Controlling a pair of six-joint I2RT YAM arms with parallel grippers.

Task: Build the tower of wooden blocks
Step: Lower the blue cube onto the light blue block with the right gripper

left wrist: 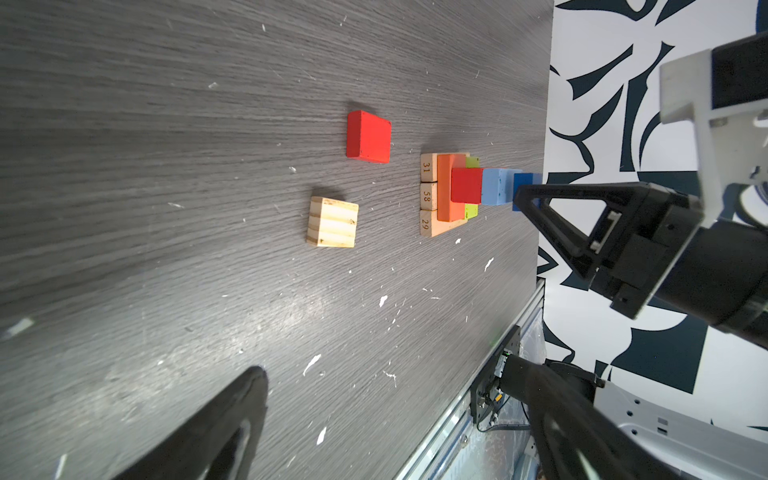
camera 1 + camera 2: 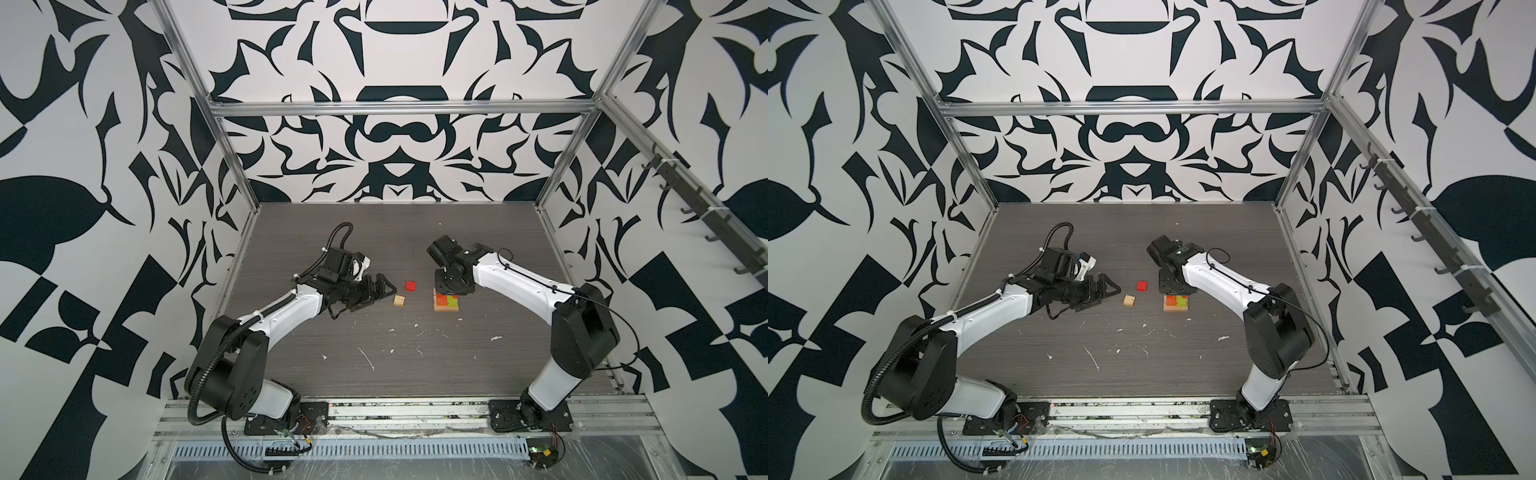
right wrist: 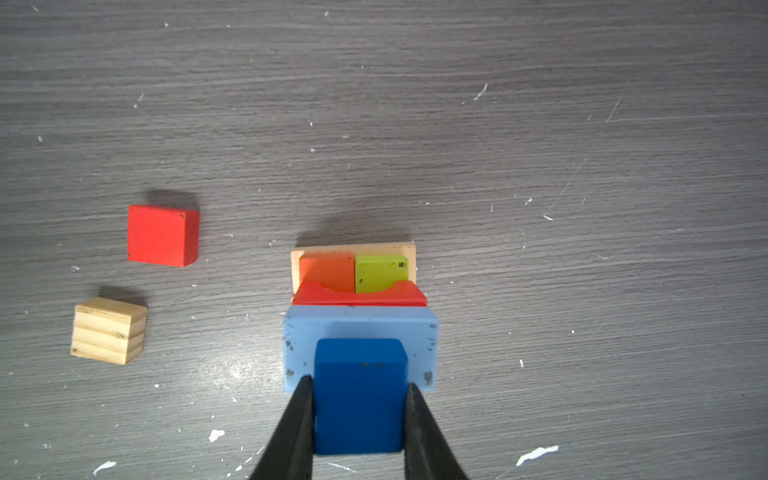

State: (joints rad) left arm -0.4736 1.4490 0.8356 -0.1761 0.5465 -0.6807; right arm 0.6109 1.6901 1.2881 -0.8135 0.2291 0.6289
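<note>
Left arm (image 2: 291, 305) reaches low across the worktop (image 2: 415, 232) toward centre, with its wrist rolled on its side. Left fingers (image 2: 384, 287) are spread fully apart and grip nothing, tips just short of a loose tan block (image 2: 400, 301). A loose red block (image 2: 411, 286) lies flat just behind and right of it, not touching. The tower (image 2: 446, 306) stands right of centre: tan base bars, orange and lime green pieces, a red arch, a light blue block (image 3: 361, 328). Right arm (image 2: 519, 278) bends in from the right, wrist pointing straight down over the tower. Right fingers (image 3: 297, 419) are clamped on two sides of the dark blue cube (image 3: 359, 374), which looks seated on the light blue block.
</note>
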